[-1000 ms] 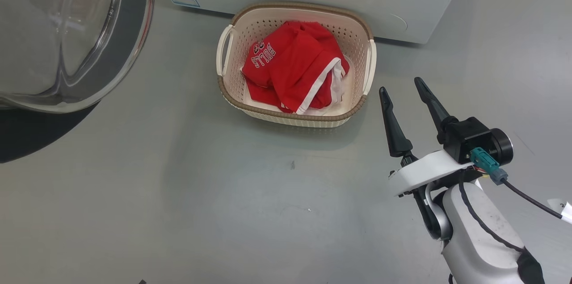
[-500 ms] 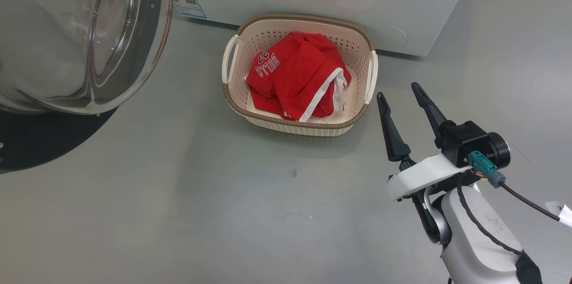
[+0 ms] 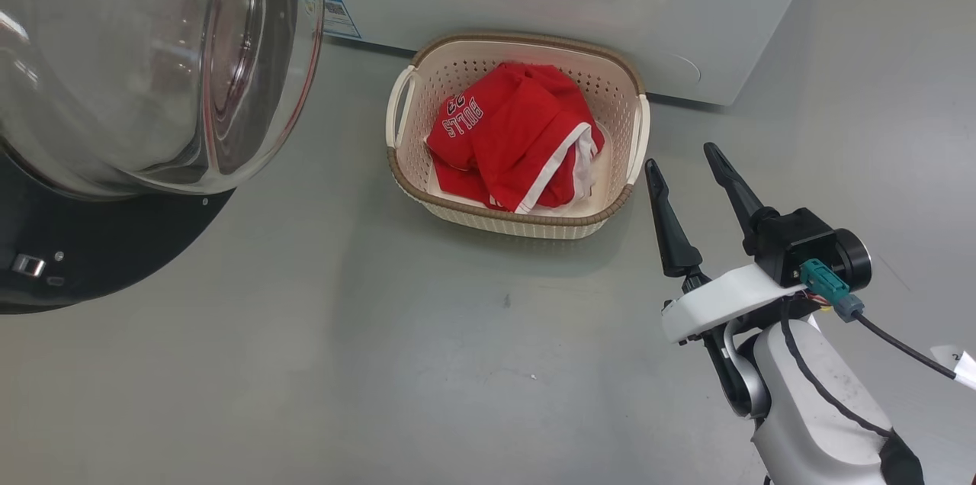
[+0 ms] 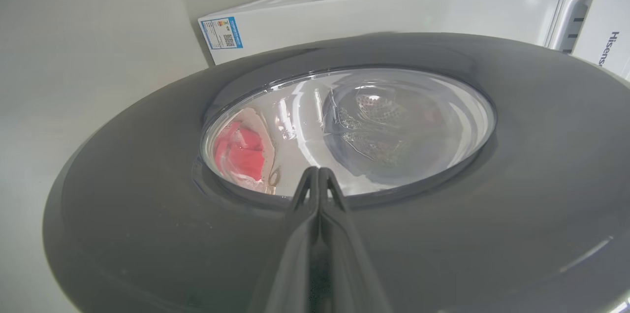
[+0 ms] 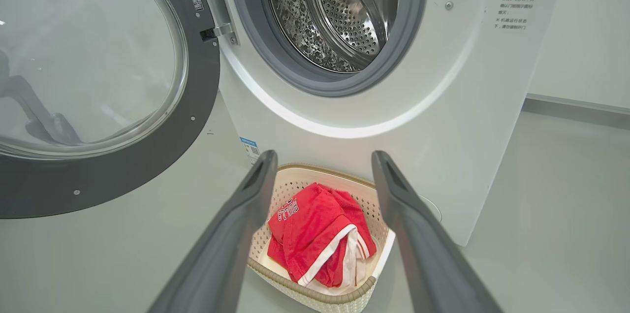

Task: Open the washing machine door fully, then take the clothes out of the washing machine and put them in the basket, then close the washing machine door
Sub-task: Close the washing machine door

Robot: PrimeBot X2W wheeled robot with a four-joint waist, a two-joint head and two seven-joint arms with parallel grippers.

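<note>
My left pincer (image 4: 319, 173), pressed together, points at the open round black-framed glass door (image 4: 147, 195). Soft red clothes (image 3: 511, 142) lie in the cream perforated basket (image 3: 526, 220); right pincer (image 3: 681, 158) spread, empty. I judge closing's next: push it shut.

The place looked like a bare laundry room or appliance test space. A white front-loading washing machine (image 5: 457, 121) stood on a smooth grey floor (image 3: 343, 363) against plain pale walls (image 5: 581, 32), with a perforated basket (image 3: 526, 227) on its near side.
</note>
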